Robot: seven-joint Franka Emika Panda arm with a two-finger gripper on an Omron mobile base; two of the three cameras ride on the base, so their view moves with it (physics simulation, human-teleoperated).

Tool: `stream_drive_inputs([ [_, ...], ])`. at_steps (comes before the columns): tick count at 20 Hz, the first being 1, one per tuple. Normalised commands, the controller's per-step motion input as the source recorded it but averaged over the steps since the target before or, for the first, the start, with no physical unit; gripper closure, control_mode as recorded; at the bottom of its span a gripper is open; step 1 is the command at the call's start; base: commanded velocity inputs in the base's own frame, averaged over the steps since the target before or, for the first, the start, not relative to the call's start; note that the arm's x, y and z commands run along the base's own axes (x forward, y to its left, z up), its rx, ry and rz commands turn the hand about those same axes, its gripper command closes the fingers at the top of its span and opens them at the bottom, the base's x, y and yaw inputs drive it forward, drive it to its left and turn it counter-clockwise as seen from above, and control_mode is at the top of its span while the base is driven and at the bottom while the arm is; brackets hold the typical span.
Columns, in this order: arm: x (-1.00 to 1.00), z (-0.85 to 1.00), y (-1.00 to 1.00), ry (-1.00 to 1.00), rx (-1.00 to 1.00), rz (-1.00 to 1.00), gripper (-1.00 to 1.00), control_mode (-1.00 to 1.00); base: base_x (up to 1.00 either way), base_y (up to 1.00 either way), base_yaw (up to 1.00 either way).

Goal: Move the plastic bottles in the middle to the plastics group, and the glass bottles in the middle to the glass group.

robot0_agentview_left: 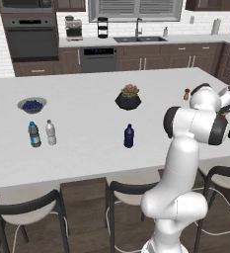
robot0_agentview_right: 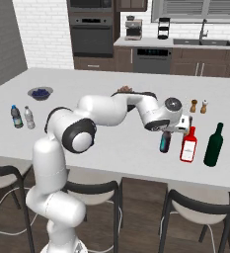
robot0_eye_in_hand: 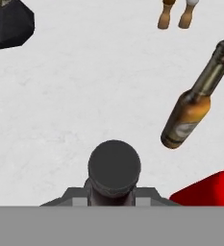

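While the gripper [robot0_agentview_right: 172, 132] is clamped on the neck of the slim dark bottle [robot0_agentview_right: 165, 142], holding it just beside the red bottle [robot0_agentview_right: 188, 145], it should be carried upright and set near the amber bottle [robot0_eye_in_hand: 188, 115] and green bottle [robot0_agentview_right: 214, 145] without knocking either. 1 navy bottle [robot0_agentview_left: 129, 136] waits mid-counter. The white island counter [robot0_agentview_left: 87, 128] offers room; ovens and a sink lie beyond.

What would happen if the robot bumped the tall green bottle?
The green bottle might tip, since it stands tall and narrow on a small base. It looks like glass, so it could be heavy and might crack. On its side, its round body would probably roll across the smooth counter.
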Motion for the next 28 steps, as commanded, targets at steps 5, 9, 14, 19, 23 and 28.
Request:
stream_drive_inputs([
  [5, 0.00, -0.27, 0.00, 0.00, -0.01, 0.00, 1.00, -1.00, 0.00, 0.00, 0.00],
  [9, 0.00, -0.02, 0.00, 0.00, 0.00, 0.00, 1.00, -1.00, 0.00, 0.00, 0.00],
  [14, 0.10, 0.00, -0.18, 0.00, 0.00, -0.05, 1.00, -1.00, 0.00, 0.00, 0.00],
  [19, 0.21, 0.00, -0.17, 0.00, 0.00, -0.07, 1.00, -1.00, 0.00, 0.00, 0.00],
  [23, 0.09, 0.00, -0.18, 0.00, 0.00, -0.06, 1.00, -1.00, 0.00, 0.00, 0.00],
  [28, 0.02, -0.10, 0.00, 0.00, 0.00, -0.02, 1.00, -1.00, 0.00, 0.00, 0.00],
])
